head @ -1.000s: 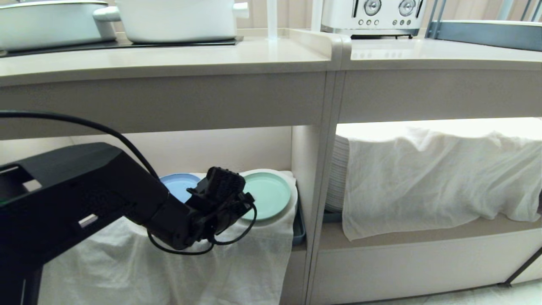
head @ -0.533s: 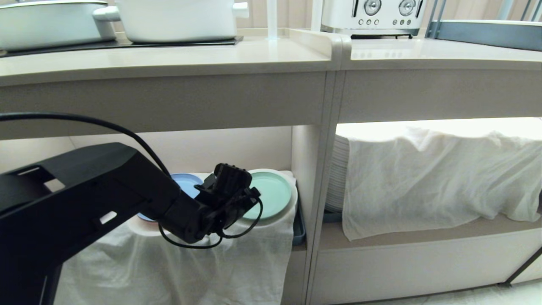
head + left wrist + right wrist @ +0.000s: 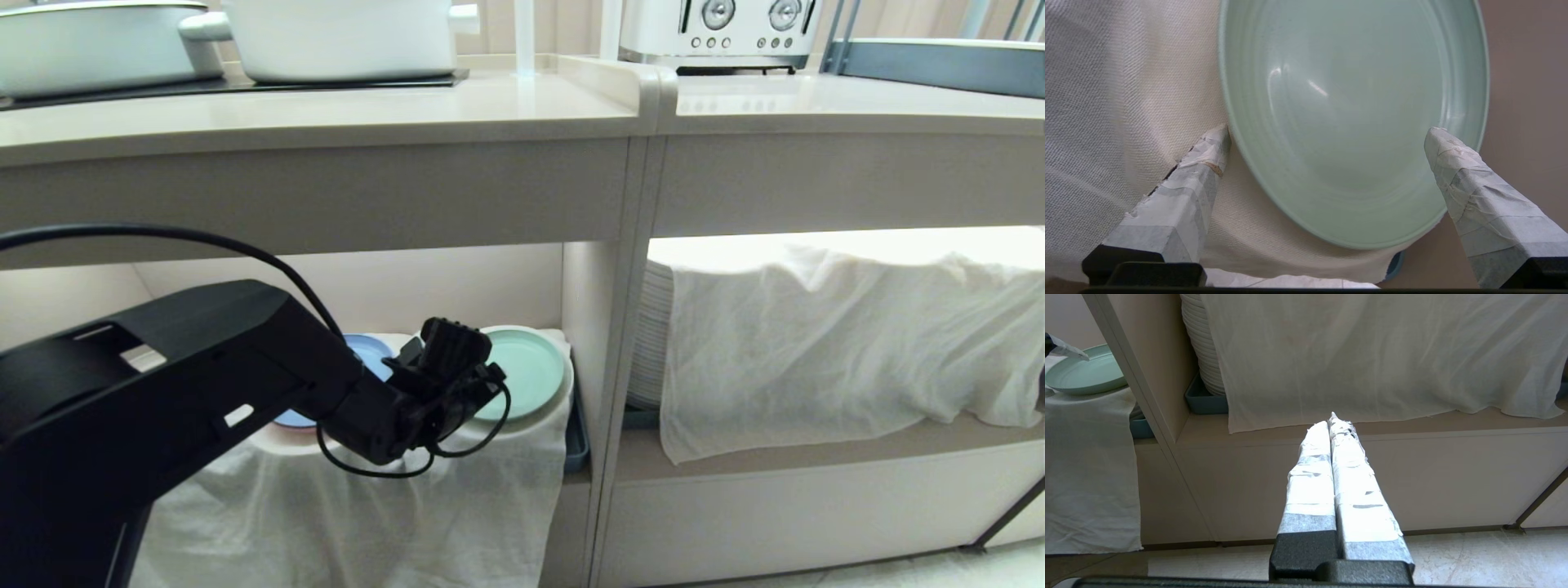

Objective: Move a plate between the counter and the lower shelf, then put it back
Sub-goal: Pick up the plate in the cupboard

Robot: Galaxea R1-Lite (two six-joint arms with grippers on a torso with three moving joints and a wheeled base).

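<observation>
Left gripper [image 3: 478, 384] hiding part of the plate [image 3: 526, 373], low middle of the frame, jaws wide open around it, plate round, mint-green, on white cloth [image 3: 367, 506] in the lower shelf [image 3: 575, 441], right gripper [image 3: 1331, 424] jaws closed.

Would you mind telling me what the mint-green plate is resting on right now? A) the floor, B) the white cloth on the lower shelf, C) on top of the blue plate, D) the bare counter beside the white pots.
B: the plate sits on the draped white cloth in the lower shelf, beside the blue plate, with the open left gripper straddling it.
</observation>
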